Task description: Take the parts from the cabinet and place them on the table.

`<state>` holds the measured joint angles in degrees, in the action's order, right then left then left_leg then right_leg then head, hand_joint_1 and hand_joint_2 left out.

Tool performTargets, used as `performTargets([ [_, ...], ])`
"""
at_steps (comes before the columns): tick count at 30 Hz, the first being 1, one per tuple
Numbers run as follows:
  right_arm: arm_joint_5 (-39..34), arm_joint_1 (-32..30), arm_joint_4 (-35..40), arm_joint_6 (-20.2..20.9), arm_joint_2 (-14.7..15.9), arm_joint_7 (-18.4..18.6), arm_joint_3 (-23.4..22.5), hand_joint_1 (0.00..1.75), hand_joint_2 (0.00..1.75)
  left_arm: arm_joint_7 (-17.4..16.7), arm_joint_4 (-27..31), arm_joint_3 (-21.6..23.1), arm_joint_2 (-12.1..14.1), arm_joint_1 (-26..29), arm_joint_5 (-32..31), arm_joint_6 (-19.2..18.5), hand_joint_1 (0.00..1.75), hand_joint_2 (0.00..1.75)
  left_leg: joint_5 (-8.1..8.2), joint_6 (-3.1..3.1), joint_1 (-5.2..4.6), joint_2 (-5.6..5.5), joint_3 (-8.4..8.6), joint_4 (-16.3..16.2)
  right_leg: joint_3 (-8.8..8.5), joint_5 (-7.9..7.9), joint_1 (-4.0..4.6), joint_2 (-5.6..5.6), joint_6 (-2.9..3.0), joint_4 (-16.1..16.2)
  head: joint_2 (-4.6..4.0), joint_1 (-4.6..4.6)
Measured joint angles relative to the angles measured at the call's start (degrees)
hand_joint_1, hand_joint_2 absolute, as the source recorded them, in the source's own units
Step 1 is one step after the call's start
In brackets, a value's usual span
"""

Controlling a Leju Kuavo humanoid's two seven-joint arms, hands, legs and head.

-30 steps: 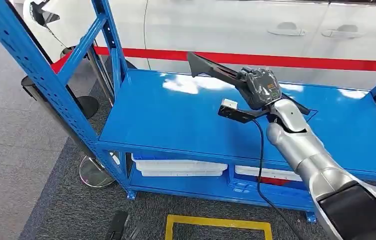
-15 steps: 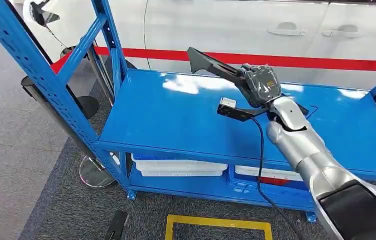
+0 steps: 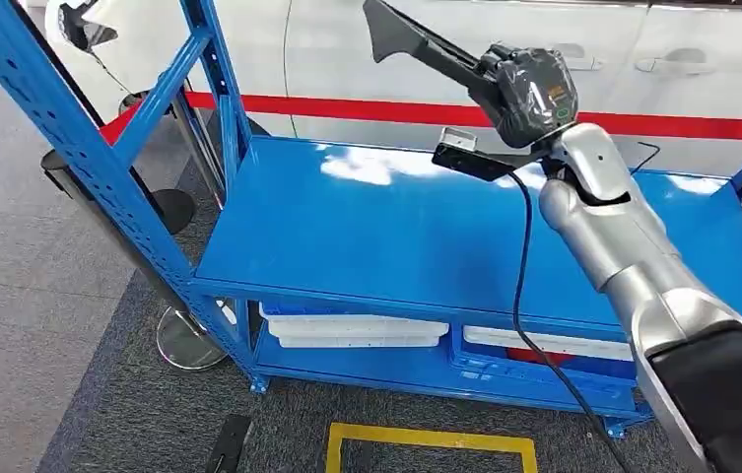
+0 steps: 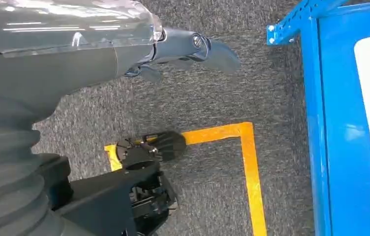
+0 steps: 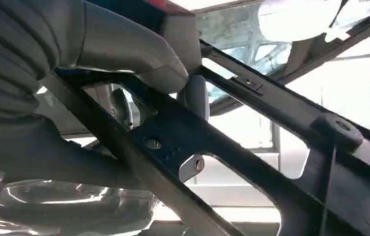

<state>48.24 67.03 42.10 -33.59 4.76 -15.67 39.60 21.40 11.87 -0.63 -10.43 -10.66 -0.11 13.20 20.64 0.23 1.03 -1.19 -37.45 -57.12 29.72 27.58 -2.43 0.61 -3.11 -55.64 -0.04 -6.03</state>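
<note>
The robot's right hand (image 3: pixel 529 84) grips a black angular part (image 3: pixel 416 44) and holds it high above the blue cabinet shelf (image 3: pixel 386 227), in front of a white car (image 3: pixel 426 59). The left hand (image 4: pixel 192 49) hangs by the floor with fingers loosely apart, holding nothing. Carrying it well likely calls for a firm grip and clearance from the blue uprights (image 3: pixel 71 138)

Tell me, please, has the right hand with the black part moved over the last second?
Yes. The right hand and the black part it holds have risen from over the blue shelf top to in front of the white car.
</note>
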Motion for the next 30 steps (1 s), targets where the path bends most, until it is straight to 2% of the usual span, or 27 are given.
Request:
performTargets([
  [6, -3.2, 1.9, -1.2, 0.2, 0.0, -1.9, 0.2, 1.75, 1.75, -2.3, 0.0, -0.5, 0.0, -0.7, 1.2, 0.2, 0.0, 1.75, 0.0, 0.0, 0.0, -0.01, 0.0, 0.0, -0.01, 0.0, 0.0, -0.01, 0.0, 0.0, 0.02, 0.0],
  [9, -3.8, 2.0, -1.9, -0.1, 0.0, -2.2, 0.4, 1.75, 1.75, -2.4, 0.0, -0.5, 0.0, -0.8, 0.6, 0.0, 0.0, 1.75, 0.0, 0.0, 0.0, -0.01, -0.01, 0.0, 0.0, 0.0, 0.0, -0.01, 0.0, 0.0, 0.0, 0.0],
  [19, -4.7, 1.2, -3.7, -0.8, 0.1, -2.0, 1.4, 1.75, 1.75, 0.7, 0.0, -0.1, 0.0, -1.0, -1.2, 0.0, 0.0, 1.75, 0.0, 0.0, 0.0, 0.0, -0.01, 0.0, 0.02, 0.0, 0.0, 0.0, 0.0, 0.0, 0.02, 0.0],
  [27, -4.8, -0.4, -4.1, -2.9, 0.1, -1.9, 2.1, 1.75, 1.75, 0.2, 0.0, 1.0, 0.0, -1.1, -2.4, 0.0, 0.0, 1.75, 0.1, 0.02, -0.32, -0.05, -0.08, -0.2, 0.02, 0.0, -0.1, 0.0, -0.01, 0.1, 0.0, 0.0],
  [30, -4.9, -0.7, -4.1, -3.3, 0.1, -1.9, 2.1, 1.75, 1.75, 0.1, 0.0, 1.2, 0.2, -1.1, -2.9, 0.1, 0.0, 1.75, 0.28, 0.23, -0.4, -0.05, -0.22, -0.5, 0.02, 0.06, -0.18, 0.0, -0.12, 0.1, 0.0, 0.0],
])
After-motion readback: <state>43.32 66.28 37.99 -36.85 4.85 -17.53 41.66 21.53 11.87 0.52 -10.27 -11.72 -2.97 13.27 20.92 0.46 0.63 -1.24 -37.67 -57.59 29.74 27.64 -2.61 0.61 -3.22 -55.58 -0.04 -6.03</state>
